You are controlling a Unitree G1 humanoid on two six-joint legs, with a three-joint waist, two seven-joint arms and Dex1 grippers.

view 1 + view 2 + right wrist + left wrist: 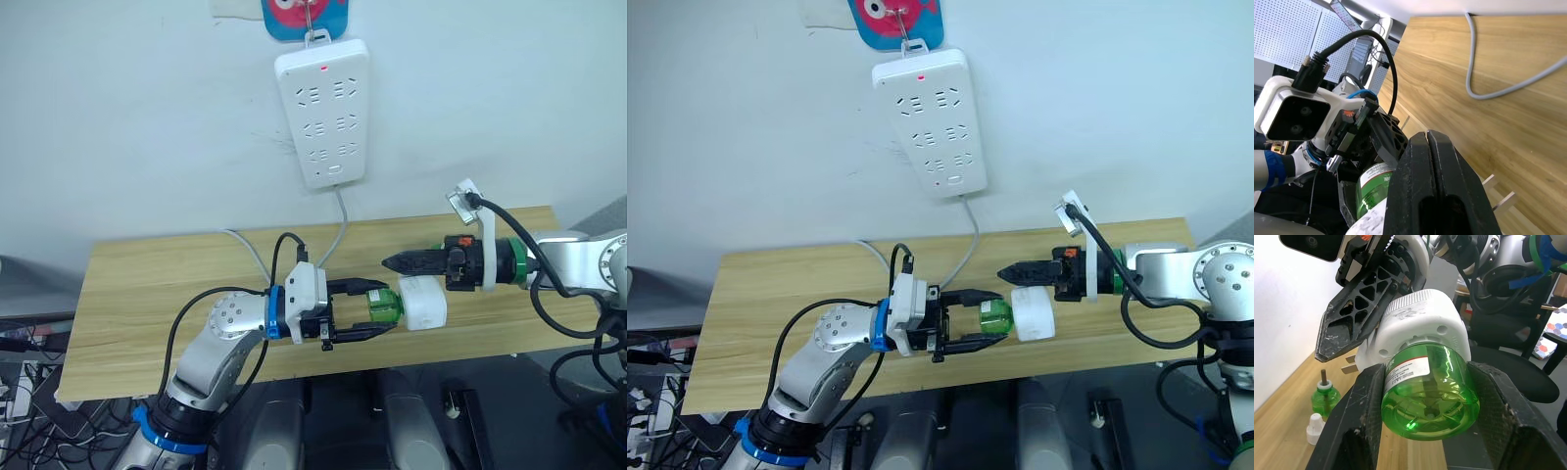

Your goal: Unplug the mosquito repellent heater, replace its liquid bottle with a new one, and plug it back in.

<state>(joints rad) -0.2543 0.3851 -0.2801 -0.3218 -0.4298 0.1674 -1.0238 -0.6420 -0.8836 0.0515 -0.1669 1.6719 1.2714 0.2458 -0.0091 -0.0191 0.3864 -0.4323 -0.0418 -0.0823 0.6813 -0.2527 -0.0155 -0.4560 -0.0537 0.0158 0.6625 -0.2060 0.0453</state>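
Heater is off the power strip and hangs above the front edge of the table, between the two claws. The green bottle is in its base, and the left claw has its two fingers on both sides of this bottle, open just as wide as the bottle body, so the grip is on the bottle and not on the white shell. I think this is for turning or pulling the bottle, since the bottle is the part that must come free or go tight.

The right claw lies along the upper side of the heater, pointing toward the left claw. In the right wrist view its fingers are pressed together with no gap, and nothing is between them. They seem to lean on the shell to steady it, but I cannot tell if they really touch it. The plug prongs stick out from the side of the heater that faces the wall, free in the air.

In the left wrist view, beyond the left claw, a second green bottle with a bare wick stands on the table, and a small white cap stands just beside it. Whether the gripped bottle is the old or the new one, I cannot say.

The strip hangs on the wall, well apart from both claws, with free sockets and a small red lamp lit.
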